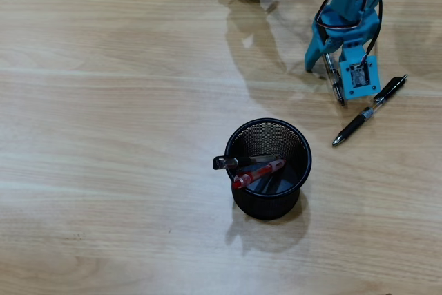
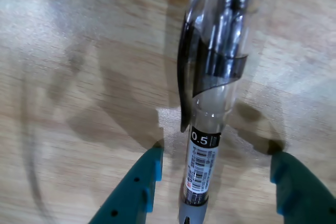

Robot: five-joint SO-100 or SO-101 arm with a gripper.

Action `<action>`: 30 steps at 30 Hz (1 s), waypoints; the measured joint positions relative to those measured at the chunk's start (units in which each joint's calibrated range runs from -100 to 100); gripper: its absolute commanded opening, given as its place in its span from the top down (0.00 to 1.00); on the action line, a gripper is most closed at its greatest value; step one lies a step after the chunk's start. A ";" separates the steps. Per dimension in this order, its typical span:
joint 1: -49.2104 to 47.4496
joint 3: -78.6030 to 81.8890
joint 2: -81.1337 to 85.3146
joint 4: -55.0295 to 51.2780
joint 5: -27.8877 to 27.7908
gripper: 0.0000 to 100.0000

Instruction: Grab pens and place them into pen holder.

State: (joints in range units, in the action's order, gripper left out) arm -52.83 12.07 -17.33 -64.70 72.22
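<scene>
Right, my gripper (image 2: pixel 215 174) has its fingers partly open on either side of the grey and clear pen (image 2: pixel 210 103), touching neither side. In the overhead view the black pen (image 1: pixel 368 110) lies at four o'clock from me, and the pen holder (image 1: pixel 269 168) at seven o'clock holds two pens.

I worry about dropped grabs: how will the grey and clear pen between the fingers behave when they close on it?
The grey and clear pen looks round and smooth, so it may roll or slip sideways on the wooden table if one finger touches first. Its hard plastic barrel should stay stiff. It probably weighs little. The gripper stands open around it, so the squeeze looks roughly centred.
</scene>
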 measured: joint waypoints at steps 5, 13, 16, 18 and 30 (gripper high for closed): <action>0.48 0.53 0.08 0.00 0.00 0.98; -0.29 0.80 0.08 0.09 0.21 0.98; -0.29 0.80 0.08 0.09 0.21 0.98; -0.38 0.98 0.59 0.17 0.21 0.98; 12.20 1.24 20.99 0.00 -5.98 0.98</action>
State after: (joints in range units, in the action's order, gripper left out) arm -40.64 13.31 3.65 -64.70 66.24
